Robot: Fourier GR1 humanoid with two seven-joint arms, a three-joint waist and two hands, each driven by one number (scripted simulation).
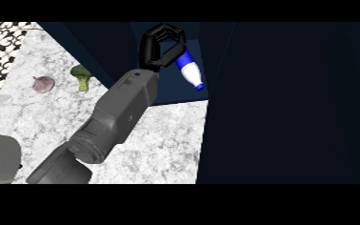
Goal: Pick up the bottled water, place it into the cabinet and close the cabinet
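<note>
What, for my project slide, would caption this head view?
Robot hand inside the open dark cabinet, next to the blue-and-white water bottle.

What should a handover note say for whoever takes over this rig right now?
Hands: only one hand shows, reaching into the open cabinet, fingers curled beside the bottle; which arm it is, and whether it grips the bottle, can't be told.
Things: bottle lies tilted inside the cabinet, cap toward the counter. Dark door stands open at the right. Broccoli and a purplish vegetable sit on the counter at the left.
Done: bottle in the cabinet.
Left: withdraw the hand, close the door.
</note>
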